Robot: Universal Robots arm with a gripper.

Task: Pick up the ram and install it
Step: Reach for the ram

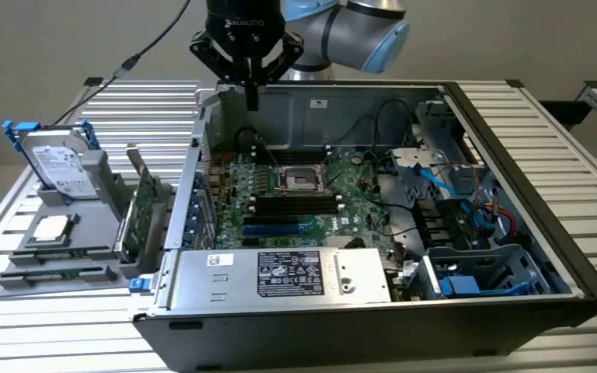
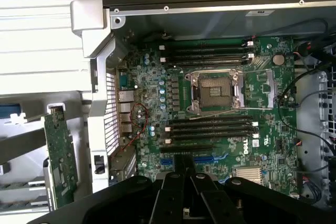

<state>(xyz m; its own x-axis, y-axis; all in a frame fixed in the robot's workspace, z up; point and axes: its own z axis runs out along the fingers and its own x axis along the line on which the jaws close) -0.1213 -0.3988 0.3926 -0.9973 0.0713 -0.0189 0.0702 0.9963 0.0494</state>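
Status: the task has not started. At the exterior view's left, the ram (image 1: 55, 273) stands on edge in a grey holder (image 1: 8, 289) on the slatted tabletop (image 1: 547, 124), in front of the hard drive (image 1: 58, 167) and well apart from the gripper. In the right part of the holder, the larger expansion card (image 1: 145, 206) stands on edge.

Further right, the gripper (image 1: 251, 101) hangs over the rear wall of the open computer case (image 1: 382, 334). Its fingers are pressed together and hold nothing. The memory slots (image 1: 296, 206) on the motherboard (image 1: 267, 183) are empty. Both the pick-up and the installation remain to be done.

View comparison: the exterior view shows the holder with the ram, and the gripper's height above the case. The wrist view looks straight down on the board. There the slots appear as two banks, one on each side of the processor socket (image 2: 216, 90), with no stick seated in either.
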